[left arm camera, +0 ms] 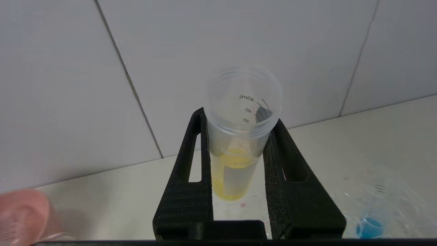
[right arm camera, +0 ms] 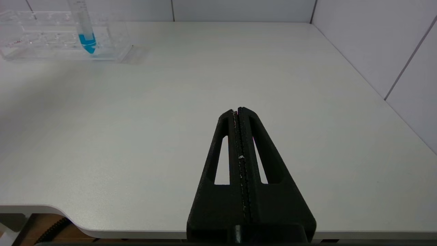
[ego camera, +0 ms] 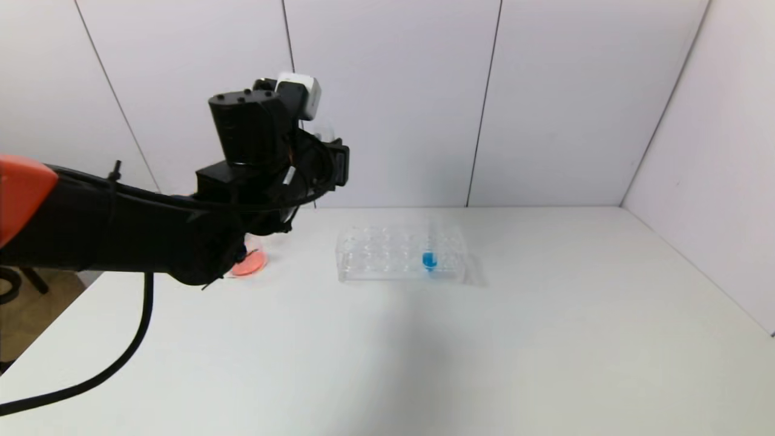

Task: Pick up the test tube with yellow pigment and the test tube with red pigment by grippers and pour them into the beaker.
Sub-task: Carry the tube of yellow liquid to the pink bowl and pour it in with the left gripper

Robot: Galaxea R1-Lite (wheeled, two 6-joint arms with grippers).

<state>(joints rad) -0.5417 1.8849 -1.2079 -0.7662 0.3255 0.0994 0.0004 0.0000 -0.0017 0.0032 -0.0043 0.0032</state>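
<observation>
My left gripper [left arm camera: 239,118] is shut on the test tube with yellow pigment [left arm camera: 239,150]. The tube's open mouth points up and the yellow liquid sits at its closed end, below the fingers. In the head view the left gripper [ego camera: 332,162] is raised high above the table's back left. Below the arm stands a clear beaker [ego camera: 249,260] with red-pink liquid in its bottom, partly hidden by the arm. It shows as a pink blur in the left wrist view [left arm camera: 20,213]. The red-pigment tube is out of view. My right gripper [right arm camera: 238,110] is shut and empty, low over the table's near right.
A clear tube rack [ego camera: 387,257] stands at mid-table, holding a blue-liquid tube [ego camera: 429,259]. The rack [right arm camera: 41,44] and blue tube [right arm camera: 87,37] also show in the right wrist view. White walls close the back and right sides. The table's front edge [right arm camera: 102,232] is near the right gripper.
</observation>
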